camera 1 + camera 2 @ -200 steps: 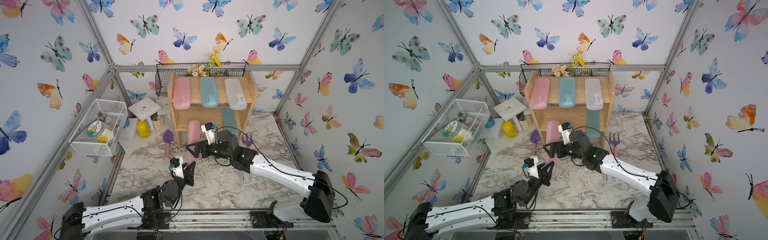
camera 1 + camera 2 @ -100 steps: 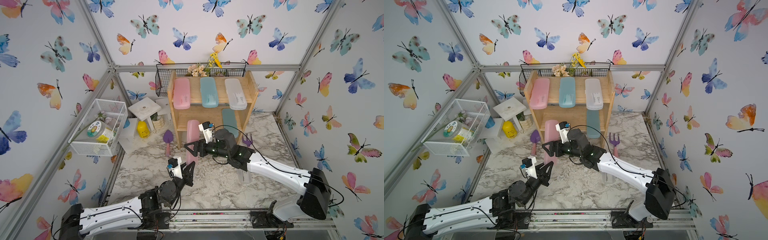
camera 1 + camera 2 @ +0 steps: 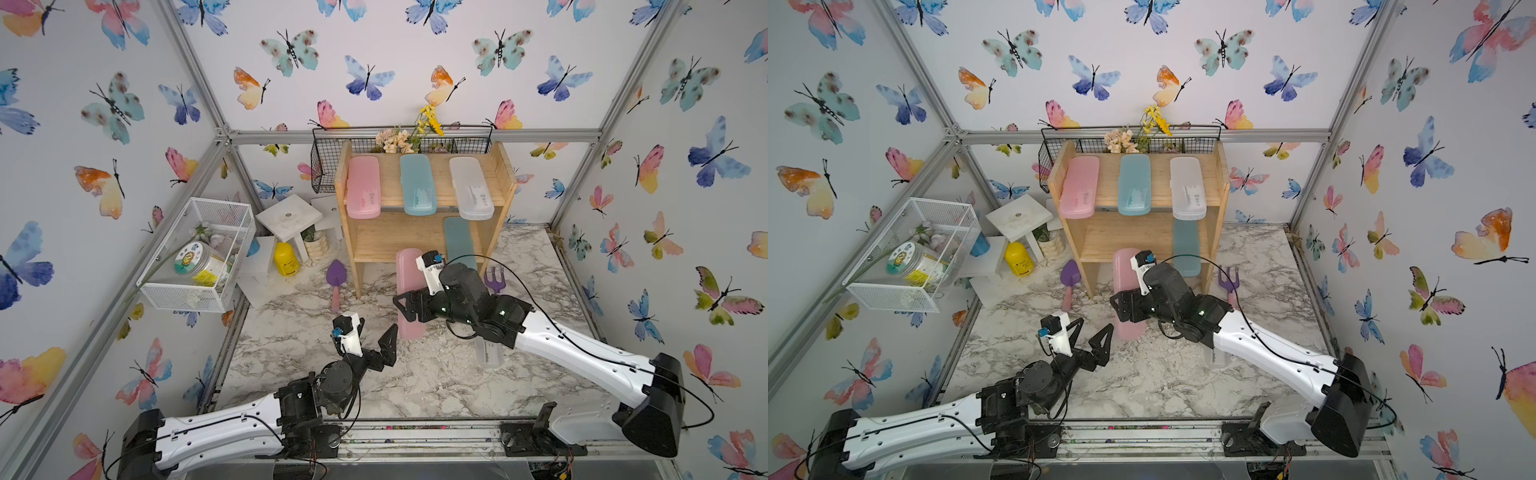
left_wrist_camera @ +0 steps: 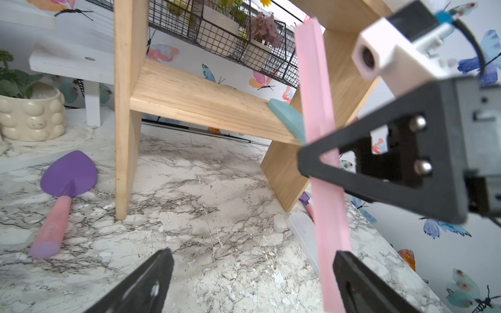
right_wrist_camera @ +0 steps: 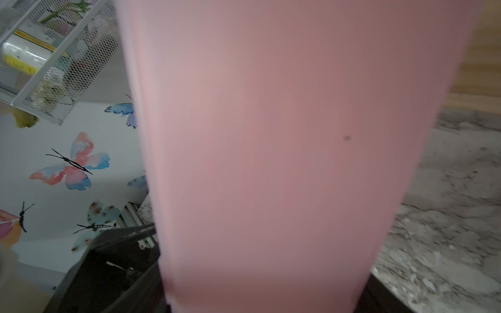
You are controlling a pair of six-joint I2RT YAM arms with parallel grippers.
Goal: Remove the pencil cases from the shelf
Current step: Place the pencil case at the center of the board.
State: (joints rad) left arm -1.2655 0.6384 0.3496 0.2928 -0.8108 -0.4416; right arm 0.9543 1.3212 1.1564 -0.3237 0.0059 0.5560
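Your pink pencil case (image 3: 406, 274) hangs just in front of the shelf (image 3: 386, 243), steeply tilted, its long axis running from the lower tier's front edge down toward the marble tabletop (image 3: 415, 378). Your right gripper (image 3: 409, 307) is clamped across its middle. Your left gripper (image 3: 374, 332) has its jaws spread wide beside the case's lower end, holding nothing.
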